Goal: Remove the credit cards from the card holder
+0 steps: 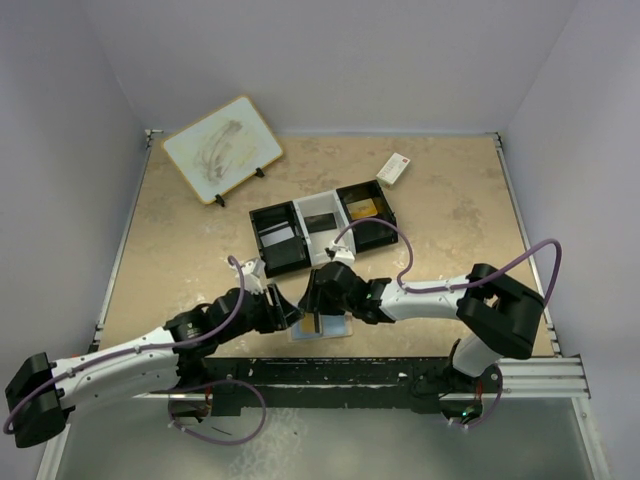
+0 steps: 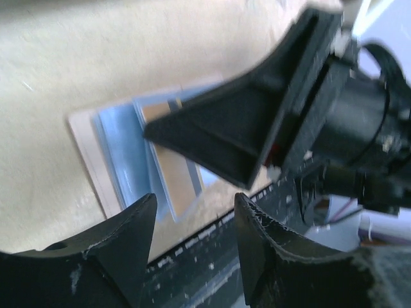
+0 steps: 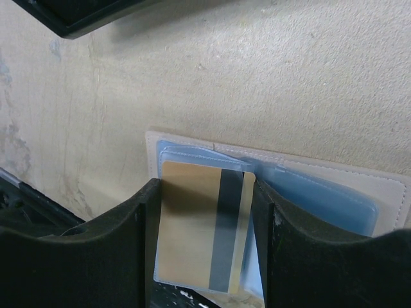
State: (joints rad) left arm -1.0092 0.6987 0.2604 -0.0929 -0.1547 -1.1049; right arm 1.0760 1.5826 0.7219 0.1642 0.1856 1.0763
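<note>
card holder [image 3: 392, 192]: open on the bench [image 3: 257, 64], blue inside up
right fingers [image 3: 115, 244]: pinching a gold card [image 3: 189, 218] over the holder
left fingers [image 2: 122, 244]: spread, just beside the holder

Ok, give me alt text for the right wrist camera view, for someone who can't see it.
A gold card with a dark stripe is pinched between the black fingers of the right gripper, over an open card holder with pale blue pockets on a beige table. A black tray pokes in top left.
</note>
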